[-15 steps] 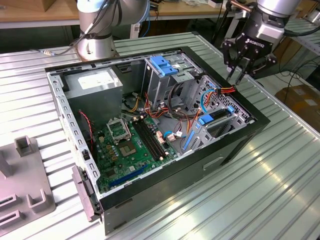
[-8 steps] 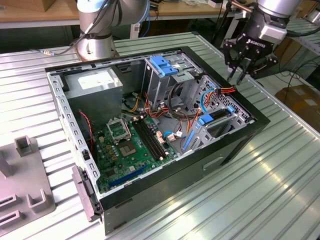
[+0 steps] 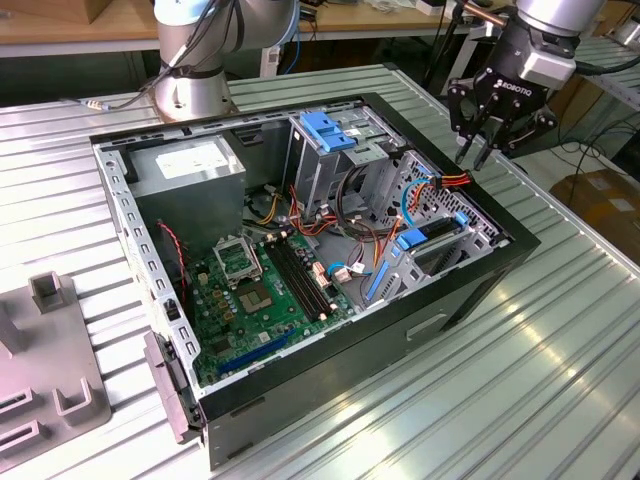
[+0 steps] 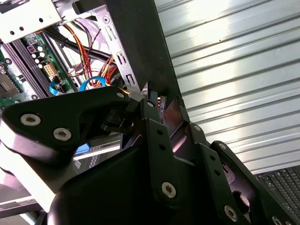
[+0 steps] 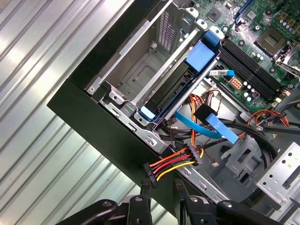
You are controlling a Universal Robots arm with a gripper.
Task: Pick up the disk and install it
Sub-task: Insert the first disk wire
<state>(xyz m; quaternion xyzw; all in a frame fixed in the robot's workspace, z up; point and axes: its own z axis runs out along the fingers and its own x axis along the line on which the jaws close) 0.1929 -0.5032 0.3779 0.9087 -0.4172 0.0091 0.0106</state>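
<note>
My gripper [image 3: 487,146] with fingers drawn close together, holding nothing, hovering over the computer case [image 3: 470,290] edge, just above the red and yellow power cable [image 5: 174,165], the disk [image 5: 180,82] with blue rails seated in the drive bay beside the motherboard [image 3: 265,290].

Bright even overhead light, glare streaks on ribbed table [image 3: 560,360]
</note>
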